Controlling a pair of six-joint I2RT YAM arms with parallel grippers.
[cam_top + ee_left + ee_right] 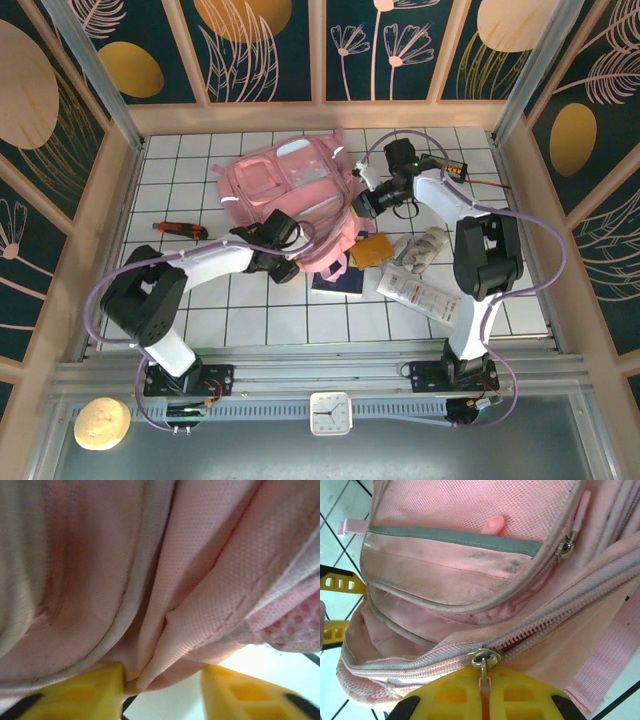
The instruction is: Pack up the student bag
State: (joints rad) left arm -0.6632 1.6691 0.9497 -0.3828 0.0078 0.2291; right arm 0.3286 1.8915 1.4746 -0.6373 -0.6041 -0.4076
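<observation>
One student bag (285,175) lies on the tiled surface (200,305), toward the back. Right fingers (520,695) are pinched closed on its zip pull (483,680). Left fingers (100,687) stand part-way apart, with a fold of bag fabric between them. Crowding the bag's right side are one dark book (338,285), one orange pouch (372,250), one crumpled wrapper (420,250) and one white packet (418,295). Well apart on the left is one red tool (180,230).

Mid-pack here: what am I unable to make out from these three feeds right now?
- Inside the student bag: right wrist view, sagging fabric shadows the open pocket.
- Hold of the left pincer: left wrist view, blurred close-up fabric; pinching or just touching, unclear.
- The dark blue book: top view, a bag strap covers part, cover print too small.
- Tab of the zip pull: right wrist view, buried between the fingers of the right pincer.
</observation>
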